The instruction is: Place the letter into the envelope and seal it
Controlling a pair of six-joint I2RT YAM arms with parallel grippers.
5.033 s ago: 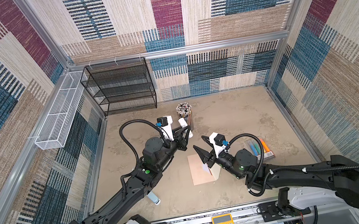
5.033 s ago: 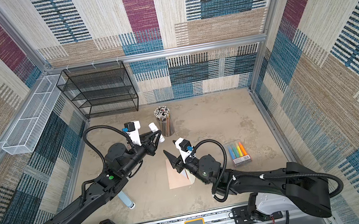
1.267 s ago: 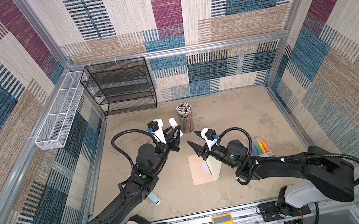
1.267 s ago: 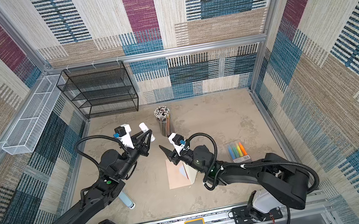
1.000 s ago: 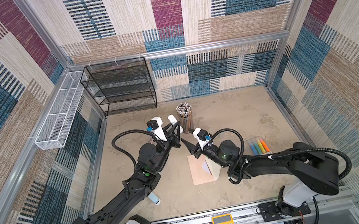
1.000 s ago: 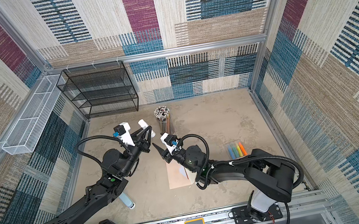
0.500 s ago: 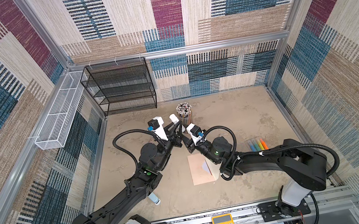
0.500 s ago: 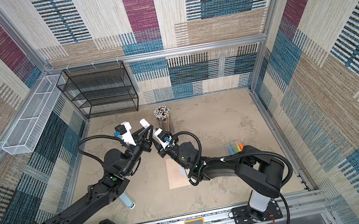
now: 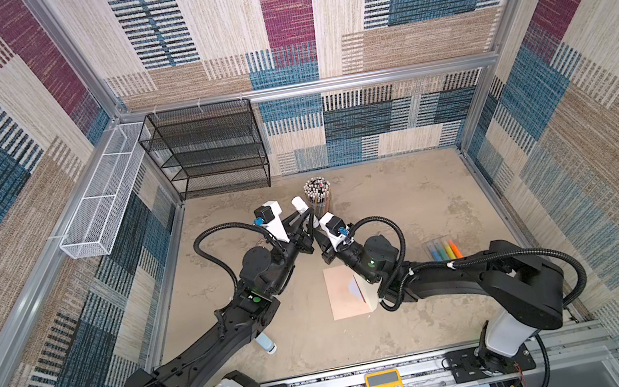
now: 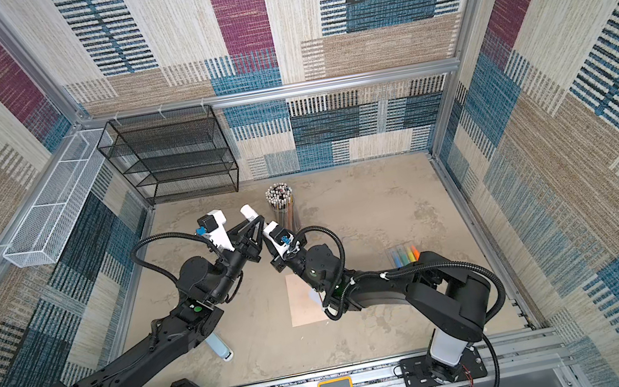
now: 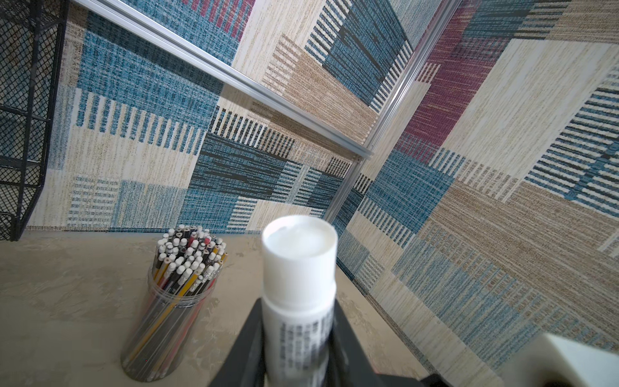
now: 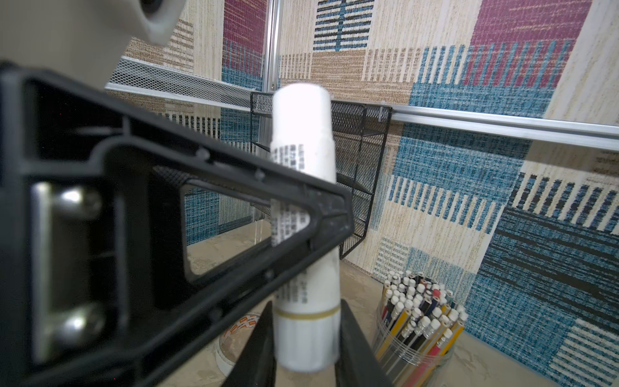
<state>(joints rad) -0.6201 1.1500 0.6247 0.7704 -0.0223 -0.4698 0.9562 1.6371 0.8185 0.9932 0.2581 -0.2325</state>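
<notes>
**A:** What is the left gripper (image 11: 298, 311) holding?
**B:** A white glue stick (image 11: 299, 264). The fingers are clamped on its barrel, and it tilts up toward the table's far edge.
**A:** And the right gripper (image 12: 304, 311)?
**B:** Its fingers press tight on the same stick's banded end. Both grip it, and it is held above the table (image 9: 405, 196).
**A:** Where is the envelope (image 9: 344, 302)?
**B:** It lies flat on the table, about mid-width and nearer the front edge, partly under the right arm. Its long axis runs front to back. The cream flap (image 9: 366, 297) sits along the right long side and is raised off the table.
**A:** And the letter?
**B:** I can't tell. A pale patch beside the flap may be it, but the arm crowds that spot.
**A:** Anything further out?
**B:** A pencil cup (image 9: 317, 197) stands just past the grippers, toward the far edge.
</notes>
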